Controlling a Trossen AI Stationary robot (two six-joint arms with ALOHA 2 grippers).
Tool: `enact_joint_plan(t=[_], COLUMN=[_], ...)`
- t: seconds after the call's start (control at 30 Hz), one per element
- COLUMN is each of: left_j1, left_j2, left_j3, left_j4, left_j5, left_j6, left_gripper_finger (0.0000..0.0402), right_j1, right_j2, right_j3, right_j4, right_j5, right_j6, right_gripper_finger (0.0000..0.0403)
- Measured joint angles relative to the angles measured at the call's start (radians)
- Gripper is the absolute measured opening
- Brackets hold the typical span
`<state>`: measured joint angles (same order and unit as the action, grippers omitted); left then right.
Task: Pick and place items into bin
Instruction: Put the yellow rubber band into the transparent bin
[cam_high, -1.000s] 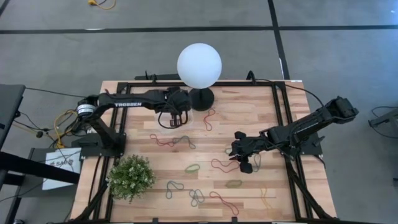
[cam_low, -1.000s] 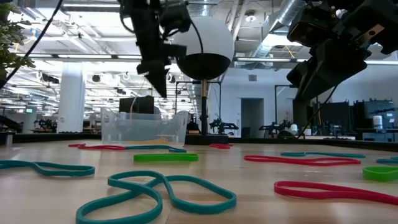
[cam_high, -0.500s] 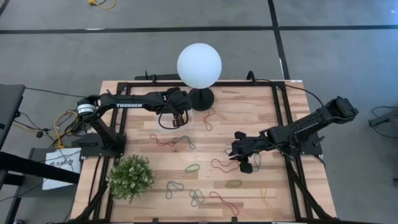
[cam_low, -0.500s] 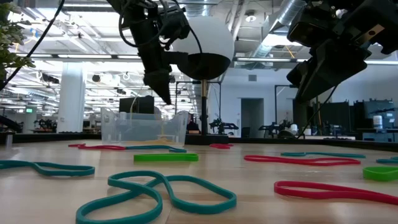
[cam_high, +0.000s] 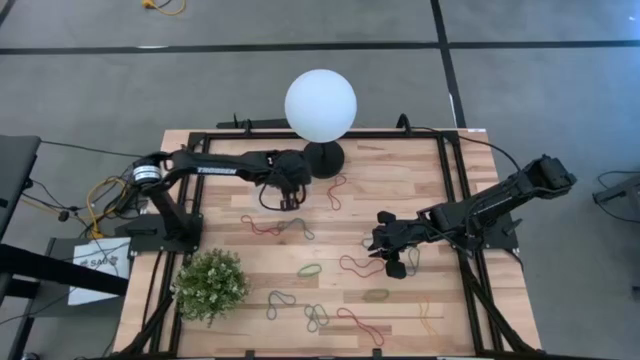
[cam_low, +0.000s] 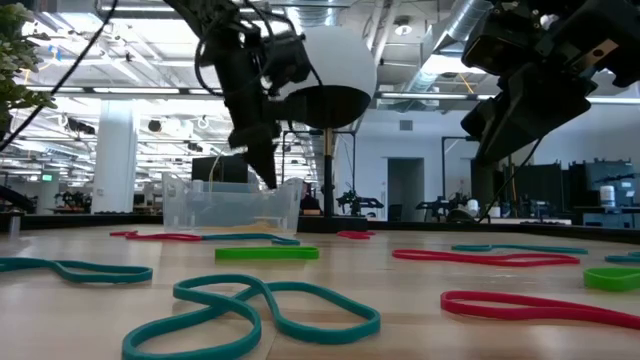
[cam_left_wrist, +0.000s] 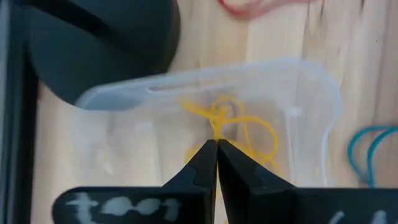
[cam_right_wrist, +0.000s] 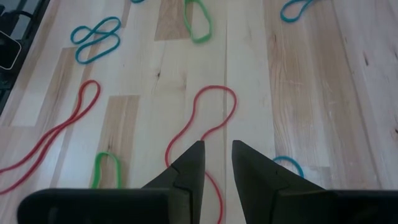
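The clear bin (cam_left_wrist: 311, 81) stands next to the lamp's black base (cam_left_wrist: 99, 43); in the low view the bin (cam_low: 230, 205) is left of centre. My left gripper (cam_left_wrist: 216, 144) is shut just above the bin's inside, its tips at rim height (cam_low: 272, 180), with a yellow rubber band (cam_left_wrist: 245, 127) below them. My right gripper (cam_right_wrist: 217, 149) hovers slightly open over a red band (cam_right_wrist: 208, 118) at the table's right middle (cam_high: 395, 262), touching nothing. Several more bands lie flat on the wood. My left gripper pinches a strand of the yellow band (cam_left_wrist: 215, 124) between its fingertips, coming from above and pointing down into the bin. The band hangs below the tips, and its loops (cam_left_wrist: 261, 134) spread over the bin's floor.
The white globe lamp (cam_high: 320, 105) rises just beyond the bin. A leafy plant (cam_high: 211, 285) stands at the near left. Red (cam_high: 268, 228), green (cam_high: 309, 270), teal (cam_high: 315, 317) and yellow (cam_high: 428, 320) bands are scattered across the near half of the table.
My left gripper has moved a little toward the table's right and come down, from above the bin to its rim, staying shut. The right arm has kept still.
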<state>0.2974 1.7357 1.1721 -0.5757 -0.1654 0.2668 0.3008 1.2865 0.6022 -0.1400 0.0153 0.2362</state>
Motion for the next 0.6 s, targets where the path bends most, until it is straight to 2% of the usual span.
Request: enact_joint_plan(t=[0.13, 0.3, 0.6], left_j1=[0.000, 0.000, 0.000], left_j2=[0.049, 0.067, 0.066], left_j3=[0.000, 0.001, 0.001], left_j4=[-0.012, -0.012, 0.018], left_j5=[-0.036, -0.030, -0.031], left_j6=[0.002, -0.030, -0.030], left_gripper_finger=[0.0000, 0.0003, 0.0051], right_j1=[0.000, 0.000, 0.000], right_j2=[0.000, 0.000, 0.000], right_j3=[0.000, 0.000, 0.000], right_j4=[-0.005, -0.010, -0.016], right_j5=[0.000, 0.000, 0.000], right_j6=[0.000, 0.000, 0.000], right_gripper_finger=[0.0075, 0.0075, 0.0075])
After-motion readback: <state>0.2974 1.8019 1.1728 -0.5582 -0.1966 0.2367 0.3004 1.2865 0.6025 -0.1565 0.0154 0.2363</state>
